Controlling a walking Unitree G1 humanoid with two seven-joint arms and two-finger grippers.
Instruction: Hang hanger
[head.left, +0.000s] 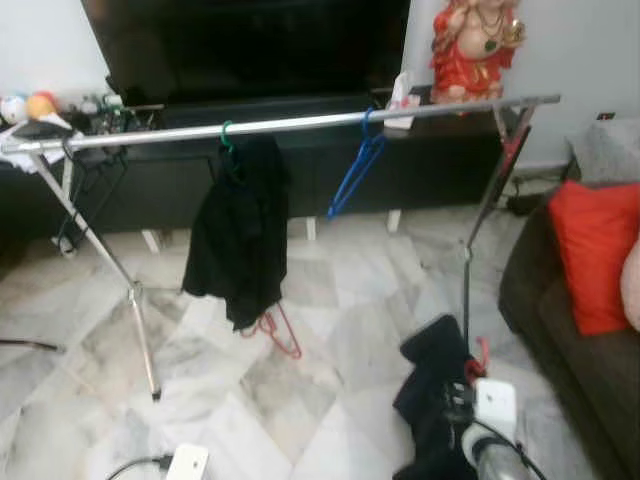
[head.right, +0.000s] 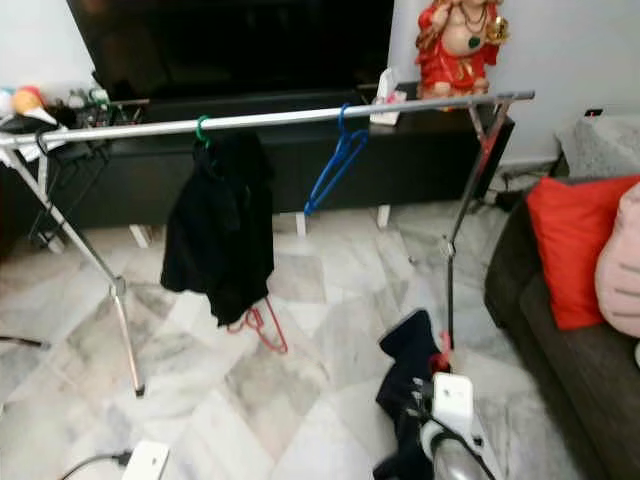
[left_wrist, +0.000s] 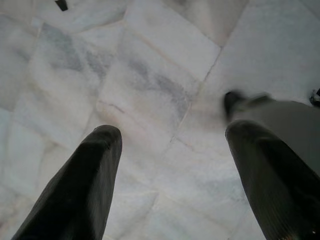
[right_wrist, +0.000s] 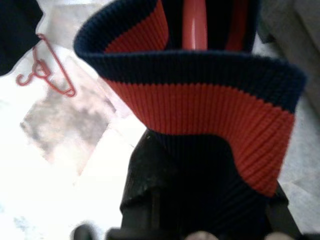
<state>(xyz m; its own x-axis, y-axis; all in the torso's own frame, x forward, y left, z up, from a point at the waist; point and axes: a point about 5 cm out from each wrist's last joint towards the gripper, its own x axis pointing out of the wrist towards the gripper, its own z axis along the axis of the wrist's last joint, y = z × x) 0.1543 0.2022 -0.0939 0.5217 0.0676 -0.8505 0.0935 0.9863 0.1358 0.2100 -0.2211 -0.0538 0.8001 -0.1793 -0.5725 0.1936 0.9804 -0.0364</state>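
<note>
A silver clothes rail (head.left: 300, 122) on tripod legs spans the room ahead. On it hang a black garment (head.left: 240, 235) on a green hanger (head.left: 227, 135) and an empty blue hanger (head.left: 355, 175). A loose red hanger (head.left: 282, 333) lies on the floor below the black garment. Low at the right, my right gripper (head.left: 466, 388) is shut on a red hanger (right_wrist: 195, 25) that carries a navy and red knit garment (right_wrist: 200, 100), well below the rail. My left gripper (left_wrist: 172, 135) is open over bare marble floor.
A dark sofa (head.left: 580, 340) with a red cushion (head.left: 597, 250) stands close on the right. A black TV console (head.left: 300, 170) and a red statue (head.left: 475, 45) are behind the rail. A white box with cable at the near left is part of my left arm.
</note>
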